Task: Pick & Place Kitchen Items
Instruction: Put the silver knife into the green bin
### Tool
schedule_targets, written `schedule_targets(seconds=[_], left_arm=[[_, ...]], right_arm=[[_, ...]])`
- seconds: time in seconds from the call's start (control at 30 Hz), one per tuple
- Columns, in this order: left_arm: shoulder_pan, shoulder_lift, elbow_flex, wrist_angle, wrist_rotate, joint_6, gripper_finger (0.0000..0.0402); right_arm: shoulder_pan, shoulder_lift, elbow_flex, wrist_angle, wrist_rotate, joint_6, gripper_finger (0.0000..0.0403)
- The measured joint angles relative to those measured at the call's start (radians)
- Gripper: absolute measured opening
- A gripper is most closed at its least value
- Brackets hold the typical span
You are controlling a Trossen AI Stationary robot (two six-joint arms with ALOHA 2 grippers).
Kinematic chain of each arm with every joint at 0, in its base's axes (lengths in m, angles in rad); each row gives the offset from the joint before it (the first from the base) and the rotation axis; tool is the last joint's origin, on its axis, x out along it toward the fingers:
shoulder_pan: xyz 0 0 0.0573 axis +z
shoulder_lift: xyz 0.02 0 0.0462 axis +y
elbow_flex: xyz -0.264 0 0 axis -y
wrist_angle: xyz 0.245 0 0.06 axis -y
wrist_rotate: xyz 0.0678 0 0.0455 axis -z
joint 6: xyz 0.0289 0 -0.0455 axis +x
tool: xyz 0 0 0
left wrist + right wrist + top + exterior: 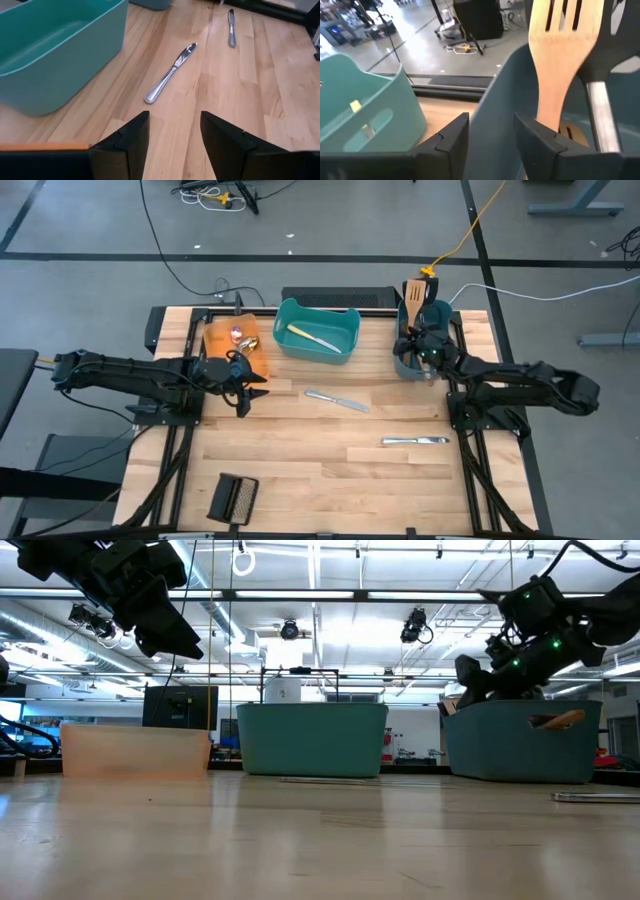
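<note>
- The black ribbed block [232, 498] lies at the near edge of the table [330, 480], on the left side, far from both arms.
- One silver table knife [415, 441] lies flat on the wood, near the base of the right arm; a second knife [337, 400] lies more to the middle, just in front of the teal bin [317, 330].
- The left gripper [243, 392] hangs above the table in front of the orange bin [232, 340], with the arm stretched in from the left edge. Its fingers [131, 145] stand apart and hold nothing — only bare wood and the two knives show past them.
- Small spoons [243, 337] rest inside the orange bin, and one pale utensil [313, 339] lies inside the teal bin.
- The right gripper [425, 352] is raised over the dark blue-grey bin [408, 362] at the far right, the arm bent toward it from the right side. Its fingers [451, 142] are parted, one on each side of the bin wall, and they grasp nothing.
- In this bin stand a wooden slotted spatula [561, 45] and the black slotted spatula [620, 50] with steel handle — both upright.
</note>
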Motion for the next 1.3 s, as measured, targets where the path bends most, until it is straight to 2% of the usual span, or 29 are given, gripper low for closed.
schedule_targets(seconds=[0.13,0.37,0.63,0.83,1.17,1.3], left_arm=[[0.000,0.005,0.000,0.052,0.000,0.002,0.0181],[0.000,0.061,0.001,0.169,0.000,0.083,0.0181],[0.000,0.220,0.000,0.272,0.002,0.157,0.0181],[0.000,0.352,0.000,0.415,0.068,0.246,0.0181],[0.001,0.484,0.000,0.570,0.088,0.392,0.0181],[0.001,0.541,0.000,0.646,0.133,0.423,0.0181]], right_arm=[[0.001,-0.038,0.000,-0.003,-0.008,-0.011,0.0156],[0.002,-0.101,0.000,-0.009,-0.100,-0.020,0.0146],[0.002,-0.146,0.000,-0.004,-0.213,-0.028,0.0141],[0.002,-0.188,0.000,-0.001,-0.297,-0.031,0.0141],[0.007,-0.237,0.000,0.062,-0.442,-0.018,0.0141],[0.029,-0.237,0.000,0.114,-0.479,-0.007,0.0141]])
